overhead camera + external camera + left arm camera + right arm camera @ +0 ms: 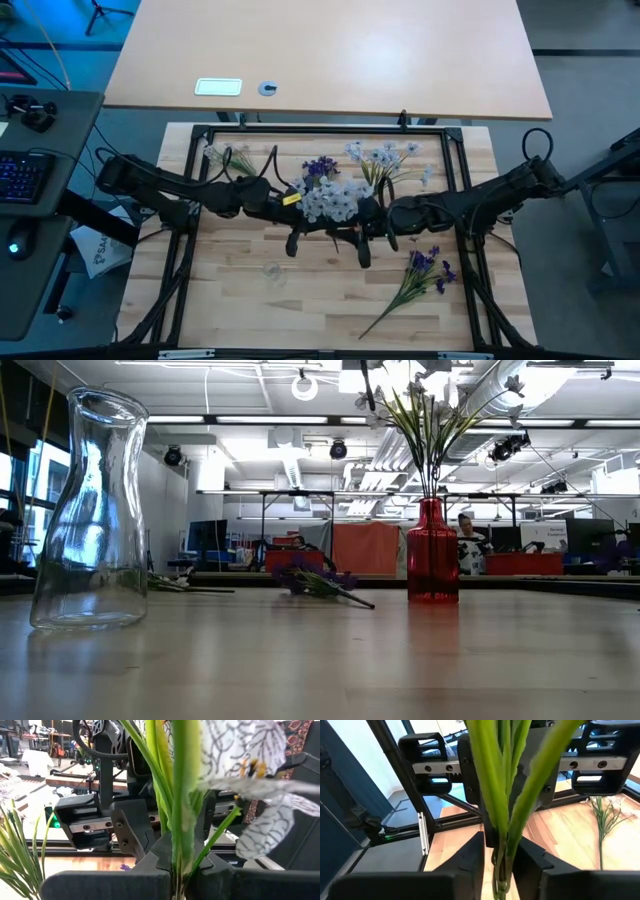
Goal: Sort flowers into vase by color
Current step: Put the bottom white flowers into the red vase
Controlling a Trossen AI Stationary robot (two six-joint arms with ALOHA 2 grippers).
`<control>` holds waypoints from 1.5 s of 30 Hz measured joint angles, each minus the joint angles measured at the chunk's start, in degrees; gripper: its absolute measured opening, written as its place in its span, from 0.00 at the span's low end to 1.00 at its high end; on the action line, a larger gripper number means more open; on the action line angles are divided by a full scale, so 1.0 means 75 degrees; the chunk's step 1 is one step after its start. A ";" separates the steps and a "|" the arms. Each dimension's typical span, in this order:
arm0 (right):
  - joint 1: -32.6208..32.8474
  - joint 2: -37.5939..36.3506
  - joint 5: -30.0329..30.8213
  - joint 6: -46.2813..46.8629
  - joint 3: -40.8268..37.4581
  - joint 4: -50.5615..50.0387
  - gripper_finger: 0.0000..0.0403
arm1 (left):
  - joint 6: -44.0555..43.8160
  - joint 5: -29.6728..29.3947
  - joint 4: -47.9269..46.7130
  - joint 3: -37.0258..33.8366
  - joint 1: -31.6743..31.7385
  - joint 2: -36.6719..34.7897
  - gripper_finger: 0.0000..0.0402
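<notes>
We have both grippers meeting at mid-table over one white-blossomed sprig (pixel 335 200). The left gripper (pixel 177 870) is pinched onto its green stem, which rises straight between the two dark fingers with a veined white petal just beside it. The right gripper (pixel 499 855) faces it from the other side, its fingers pressed onto the same bundle of stems.

In the low view a red vase (pixel 432 555) already holds white sprigs, while the clear glass carafe (pixel 90 510) stands without flowers. One purple sprig (pixel 418 275) lies on the wooden table (pixel 230 300) near the right arm, another purple sprig (pixel 320 168) sits just behind the held bunch, and a loose white sprig (pixel 225 157) rests near the back left corner.

We judge these stems to be light, thin and springy, likely wire under plastic, so they will bend rather than break and may twist in a loose grip. The leaves are slick, so we would hold the bare stem low, well below the blossoms, leaving the soft fabric heads untouched. The vases are narrow-necked and tip easily.
</notes>
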 joint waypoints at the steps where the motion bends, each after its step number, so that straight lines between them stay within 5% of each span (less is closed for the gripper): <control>1: -0.0003 0.0000 -0.0002 0.0003 0.0000 -0.0026 0.17 | 0.0000 0.0000 -0.0001 0.0000 0.0000 0.0000 0.00; 15: -0.0137 -0.0003 -0.0404 -0.0122 0.0000 -0.0015 0.02 | 0.0027 -0.0076 0.0034 0.0000 -0.0005 -0.0009 0.02; 22: -0.0132 -0.0176 -0.0500 -0.0208 -0.0011 -0.0090 0.01 | -0.0630 -0.0028 -0.0174 0.0012 0.0017 -0.0091 0.22; 29: -0.0125 -0.0890 -0.0182 -0.0441 -0.0015 -0.0988 0.00 | -0.0364 0.0055 -0.1770 0.0009 0.0037 -0.0590 0.46; 36: 0.0279 -0.1968 0.0626 -0.0249 -0.0012 -0.2866 0.00 | -0.0344 -0.0499 -0.3906 -0.0088 0.0111 -0.1645 0.52; 41: 0.1087 -0.2638 0.1714 0.0664 -0.0996 -0.3247 0.00 | -0.1053 -0.0900 -0.2922 -0.1260 0.0082 -0.2361 0.52; 45: 0.1841 -0.3070 0.2358 0.1308 -0.2707 -0.0886 0.00 | -0.1980 -0.1015 -0.1096 -0.2451 0.0018 -0.2638 0.52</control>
